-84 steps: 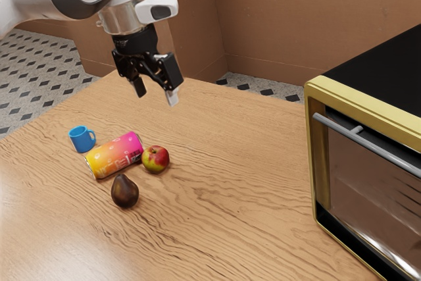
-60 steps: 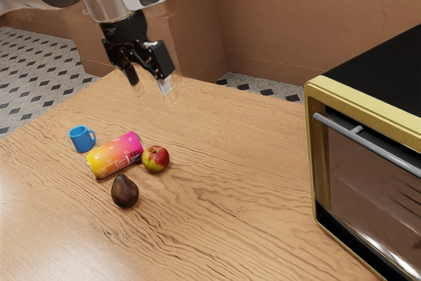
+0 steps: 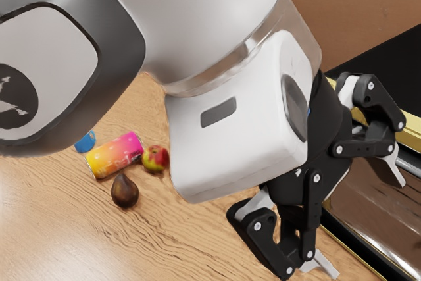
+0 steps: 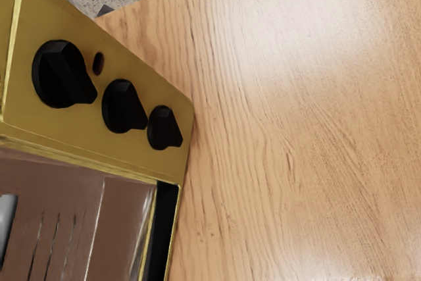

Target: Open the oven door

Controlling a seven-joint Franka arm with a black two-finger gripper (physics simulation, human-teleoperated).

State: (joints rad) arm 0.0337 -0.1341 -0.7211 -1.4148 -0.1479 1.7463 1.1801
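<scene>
Swung the black two-finger gripper [image 3: 360, 218] across from near the wooden table's [image 3: 197, 235] far corner, with jaws spread apart! Now near the brown glass oven door [image 3: 371, 218], still shut.

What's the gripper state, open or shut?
Open. In the exterior view the gripper has its two fingers spread, with a wide gap between their pale tips.

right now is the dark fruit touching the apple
Apart. The exterior view shows a strip of bare table between the dark fruit and the apple.
</scene>
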